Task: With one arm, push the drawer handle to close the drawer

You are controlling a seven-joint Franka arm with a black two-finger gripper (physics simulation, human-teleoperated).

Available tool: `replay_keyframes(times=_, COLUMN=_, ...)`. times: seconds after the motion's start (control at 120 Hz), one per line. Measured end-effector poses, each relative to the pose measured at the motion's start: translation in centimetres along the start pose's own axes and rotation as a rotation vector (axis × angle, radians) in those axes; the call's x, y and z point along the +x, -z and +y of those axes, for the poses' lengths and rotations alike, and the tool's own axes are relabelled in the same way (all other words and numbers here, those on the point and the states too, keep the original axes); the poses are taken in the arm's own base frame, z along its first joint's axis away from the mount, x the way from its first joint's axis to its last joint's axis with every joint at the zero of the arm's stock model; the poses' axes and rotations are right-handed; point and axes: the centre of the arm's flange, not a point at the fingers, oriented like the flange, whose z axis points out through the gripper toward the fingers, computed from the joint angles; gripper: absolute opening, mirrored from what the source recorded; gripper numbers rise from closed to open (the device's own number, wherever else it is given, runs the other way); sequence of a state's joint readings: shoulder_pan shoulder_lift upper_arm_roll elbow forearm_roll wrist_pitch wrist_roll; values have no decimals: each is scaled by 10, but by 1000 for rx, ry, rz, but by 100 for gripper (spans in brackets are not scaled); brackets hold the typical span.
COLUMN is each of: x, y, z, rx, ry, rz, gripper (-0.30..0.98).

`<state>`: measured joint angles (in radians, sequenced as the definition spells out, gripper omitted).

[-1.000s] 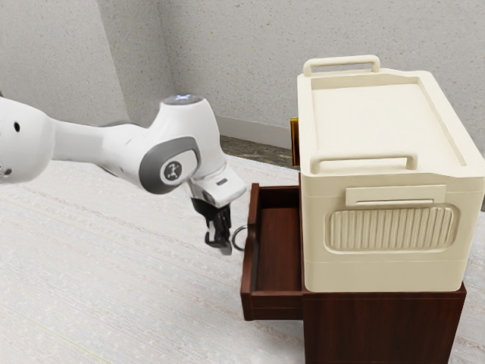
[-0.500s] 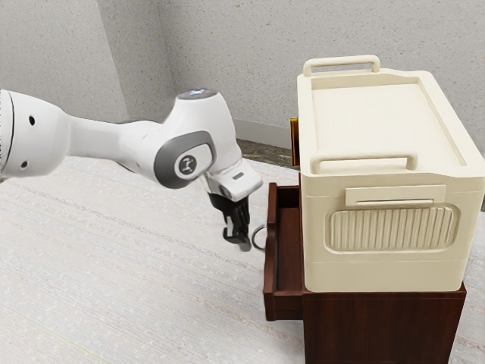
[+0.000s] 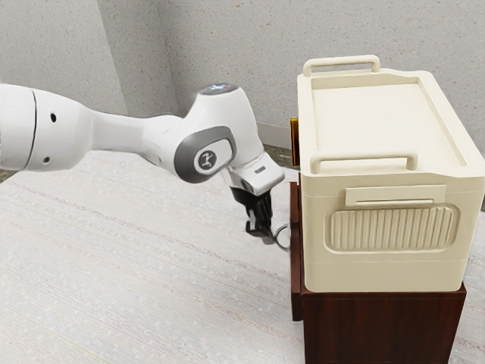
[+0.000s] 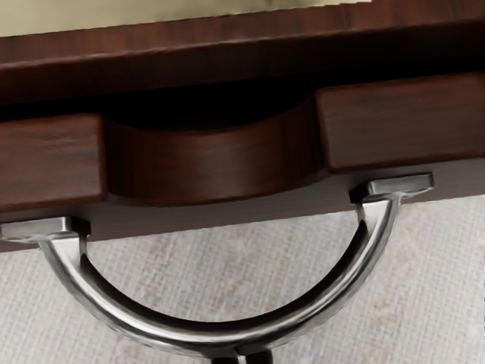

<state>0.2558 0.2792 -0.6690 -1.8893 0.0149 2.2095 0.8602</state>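
Note:
My gripper is shut, its tips against the outer side of the drawer's ring-shaped metal handle in the exterior view. The dark wood drawer stands almost flush with its cabinet. In the wrist view a narrow dark gap separates the drawer front from the cabinet edge. The silver handle curves out from that front, with the dark tips of the gripper close together at the outermost part of its arc.
A large cream box with two top handles rests on the cabinet. Near its far left edge is a gold-coloured piece. A speckled wall rises behind, and pale floor extends around the cabinet.
My hand has moved toward the exterior view's right, with its tips now at the handle. The drawer has slid the same way, from well out to nearly in. Cabinet and cream box have stayed put.

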Motion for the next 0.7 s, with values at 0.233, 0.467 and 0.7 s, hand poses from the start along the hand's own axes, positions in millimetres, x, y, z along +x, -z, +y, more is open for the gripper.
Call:
replay_keyframes(times=0.233, x=12, y=-2, z=-1, rx=-1, ry=4, rz=12, gripper=-10)
replay_keyframes(times=0.467, x=15, y=0, z=-1, rx=13, ry=18, rz=22, gripper=-9)
replay_keyframes(times=0.7, x=-27, y=165, z=54, rx=246, ry=125, rz=-71, gripper=5)
